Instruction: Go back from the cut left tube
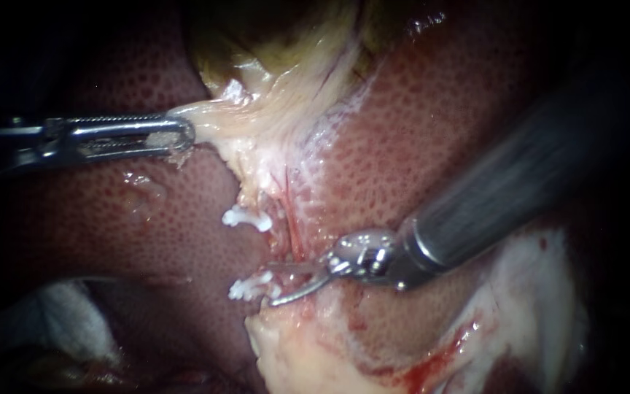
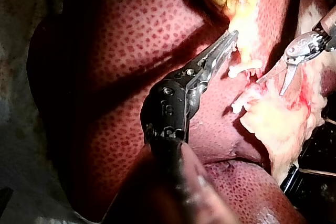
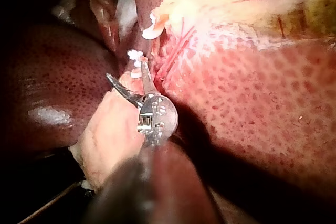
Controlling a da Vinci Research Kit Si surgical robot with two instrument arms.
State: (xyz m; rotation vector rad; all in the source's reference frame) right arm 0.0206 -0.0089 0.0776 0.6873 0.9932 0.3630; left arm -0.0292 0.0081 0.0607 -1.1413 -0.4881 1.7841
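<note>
Our right instrument's pincer (image 1: 294, 282) stands wide, tips just beside the lower clips (image 1: 249, 287). Its shaft slants away up-right, so we judge retreat lies along it. Our left pincer (image 1: 186, 136) grips gallbladder tissue (image 1: 257, 117).

There are two instruments: one left instrument (image 1: 184, 135) and one right instrument (image 1: 271, 283). There are three white clips, an upper clip (image 1: 246, 217) and two lower clips (image 1: 249, 288). One liver (image 1: 439, 131). One gallbladder (image 1: 278, 44). Maybe one white cloth (image 1: 67, 314), but it is dim there.

Readable text, labels, brands, numbers, signs: none in any view. Left instrument (image 2: 232, 38): one small stamped mark on its dark joint housing, too faint to make out. Liver (image 1: 133, 219) and white clips (image 1: 246, 217): unmarked.
</note>
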